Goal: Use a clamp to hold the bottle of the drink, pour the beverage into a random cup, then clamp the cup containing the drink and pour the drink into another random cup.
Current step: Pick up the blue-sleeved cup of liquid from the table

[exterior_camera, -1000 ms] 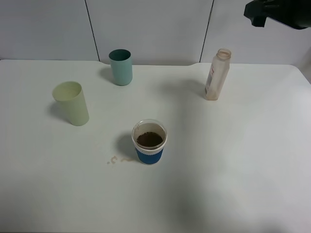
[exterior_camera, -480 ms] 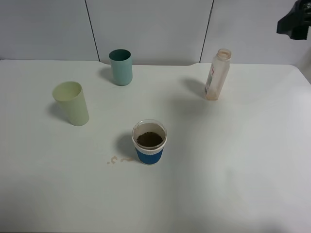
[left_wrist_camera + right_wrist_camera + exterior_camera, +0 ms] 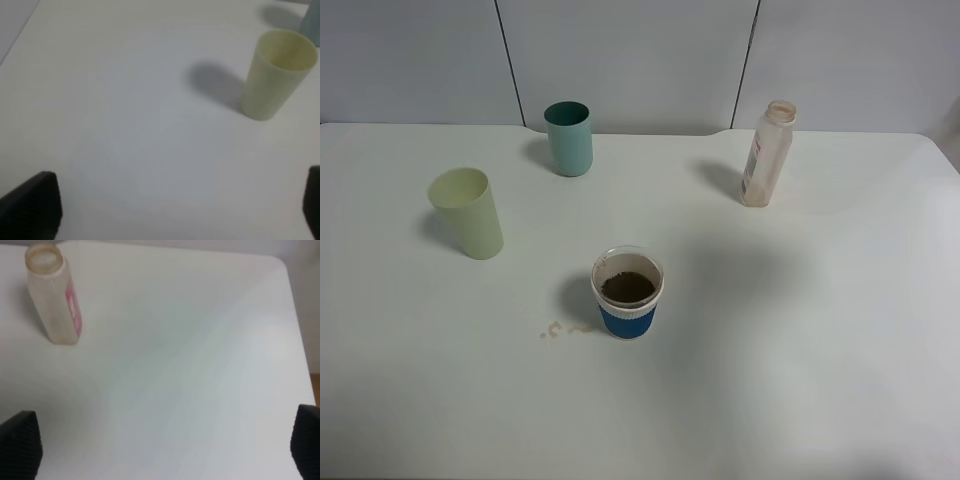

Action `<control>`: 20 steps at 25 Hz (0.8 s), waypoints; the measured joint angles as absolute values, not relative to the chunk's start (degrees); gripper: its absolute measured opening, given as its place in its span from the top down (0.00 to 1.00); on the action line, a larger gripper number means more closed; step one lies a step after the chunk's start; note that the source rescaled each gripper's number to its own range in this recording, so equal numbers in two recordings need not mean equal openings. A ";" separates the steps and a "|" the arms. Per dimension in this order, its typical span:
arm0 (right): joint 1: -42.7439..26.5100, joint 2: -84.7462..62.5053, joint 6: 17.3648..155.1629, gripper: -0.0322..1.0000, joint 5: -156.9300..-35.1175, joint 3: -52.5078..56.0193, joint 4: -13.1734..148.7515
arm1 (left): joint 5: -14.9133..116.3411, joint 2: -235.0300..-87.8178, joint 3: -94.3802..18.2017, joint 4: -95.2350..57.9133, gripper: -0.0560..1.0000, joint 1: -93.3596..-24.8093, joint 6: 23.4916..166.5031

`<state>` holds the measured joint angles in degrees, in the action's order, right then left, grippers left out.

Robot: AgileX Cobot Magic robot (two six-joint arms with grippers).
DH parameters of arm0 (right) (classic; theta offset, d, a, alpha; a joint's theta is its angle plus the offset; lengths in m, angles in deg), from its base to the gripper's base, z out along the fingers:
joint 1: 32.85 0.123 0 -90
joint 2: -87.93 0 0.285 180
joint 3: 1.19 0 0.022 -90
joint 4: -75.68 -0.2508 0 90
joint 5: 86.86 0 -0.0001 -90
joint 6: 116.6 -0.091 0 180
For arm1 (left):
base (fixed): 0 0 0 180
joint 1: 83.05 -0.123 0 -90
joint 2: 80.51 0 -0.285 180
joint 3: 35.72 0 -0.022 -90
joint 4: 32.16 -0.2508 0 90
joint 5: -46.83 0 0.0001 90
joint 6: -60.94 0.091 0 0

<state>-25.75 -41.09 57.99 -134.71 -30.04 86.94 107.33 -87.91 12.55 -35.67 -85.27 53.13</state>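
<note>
Step in hand: first pour appears complete; cup-to-cup transfer not yet begun.
Bottle (image 3: 766, 153): upright, looks empty, far right of worktop (image 3: 820, 330).
Blue-sleeved cup (image 3: 628, 292): centre, holds dark beverage (image 3: 627, 288).
Pale green tumbler (image 3: 467, 213): left, empty.
Left claw (image 3: 182, 207): spread, holds nothing.
Right claw (image 3: 165, 450): spread, holds nothing.
Next move: a claw must close around the blue-sleeved cup, keeping it upright.
</note>
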 joint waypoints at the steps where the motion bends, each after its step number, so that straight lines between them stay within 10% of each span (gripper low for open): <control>1: -25.75 -42.51 58.15 0.00 -135.15 -30.52 86.94 | 107.33 -87.91 12.55 -35.67 0.10 -85.27 53.13; 20: -25.75 -67.26 59.68 0.00 -149.64 -43.96 78.30 | 107.33 -87.91 12.55 -35.67 0.10 -85.27 53.13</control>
<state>-25.75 -67.26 59.68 -149.64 -43.96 78.30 107.33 -87.91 12.55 -35.67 -85.27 53.13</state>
